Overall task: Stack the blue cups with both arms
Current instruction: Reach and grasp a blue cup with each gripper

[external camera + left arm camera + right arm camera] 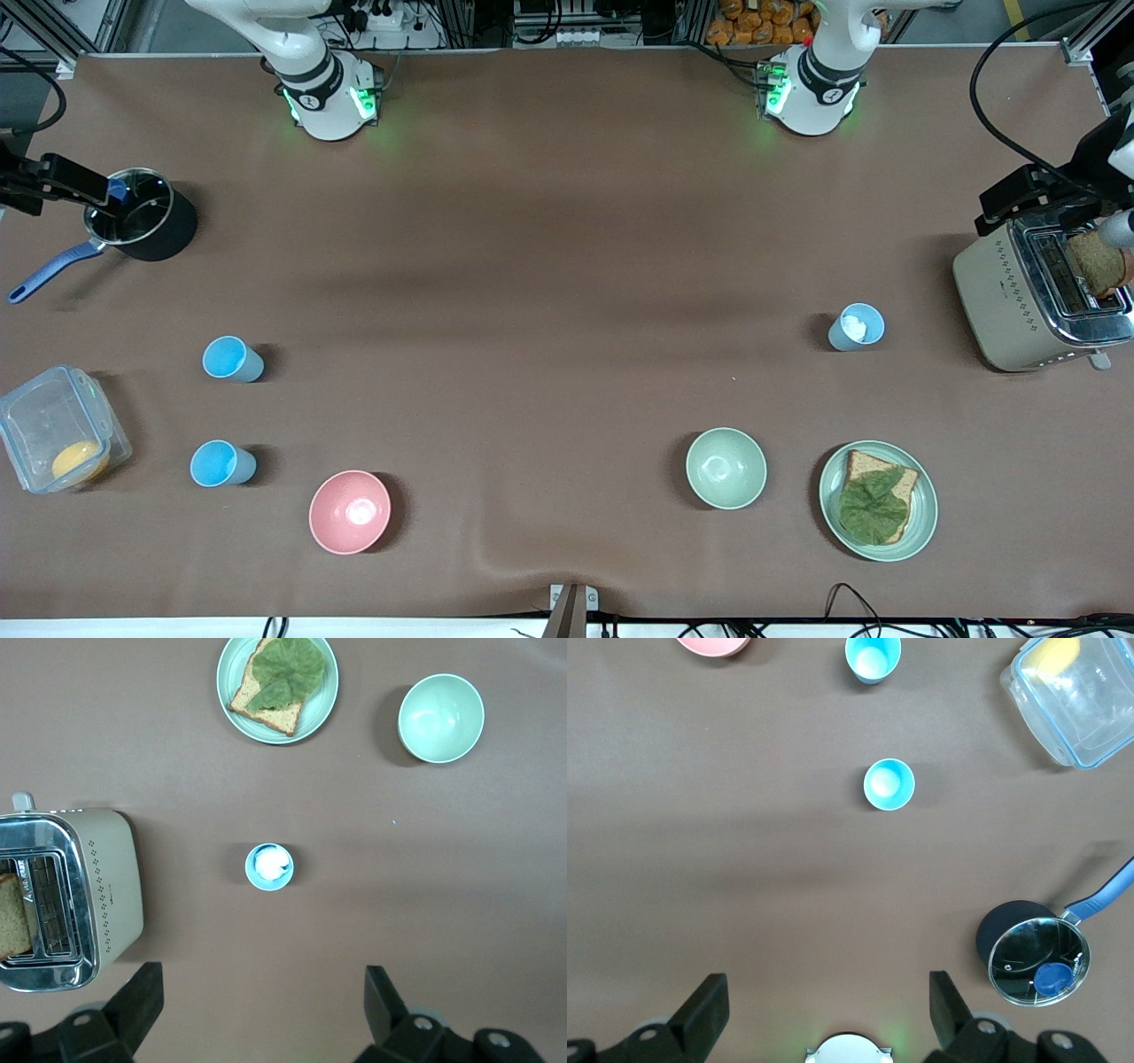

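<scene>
Two bright sky-blue cups stand upright toward the right arm's end of the table, one (232, 359) farther from the front camera and one (221, 464) nearer. Both show in the right wrist view, the farther cup (889, 784) and the nearer one (873, 657). A paler grey-blue cup (856, 327) with something white inside stands toward the left arm's end, also in the left wrist view (269, 866). My left gripper (263, 979) is open and empty, high over bare table between its base and that cup. My right gripper (827, 983) is open and empty, high over bare table near its own base. Both grippers show in the front view.
A pink bowl (350, 511) sits beside the nearer sky-blue cup. A pale green bowl (726, 467) and a plate (921, 518) with bread and lettuce lie near the front edge. A toaster (1001, 297), a lidded pot (142, 226) and a clear container (58, 440) stand at the table's ends.
</scene>
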`<action>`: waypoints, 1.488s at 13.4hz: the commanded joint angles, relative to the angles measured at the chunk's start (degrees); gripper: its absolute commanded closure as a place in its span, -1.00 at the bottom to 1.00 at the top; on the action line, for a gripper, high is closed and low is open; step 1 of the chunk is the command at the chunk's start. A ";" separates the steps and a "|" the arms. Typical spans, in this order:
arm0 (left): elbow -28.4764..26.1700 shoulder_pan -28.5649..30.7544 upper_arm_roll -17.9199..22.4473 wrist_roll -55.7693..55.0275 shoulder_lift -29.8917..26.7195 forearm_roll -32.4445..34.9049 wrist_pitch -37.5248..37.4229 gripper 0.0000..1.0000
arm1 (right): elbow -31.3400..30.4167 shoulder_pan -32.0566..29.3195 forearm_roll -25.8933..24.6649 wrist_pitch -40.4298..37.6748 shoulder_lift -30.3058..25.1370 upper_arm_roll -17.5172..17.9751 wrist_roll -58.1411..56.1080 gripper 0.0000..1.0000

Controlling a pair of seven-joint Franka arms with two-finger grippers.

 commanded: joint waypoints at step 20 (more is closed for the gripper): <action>-38.29 2.50 0.33 0.44 12.95 0.88 51.33 -1.00 | -6.67 -5.10 0.31 25.58 32.96 -0.61 -8.56 -1.00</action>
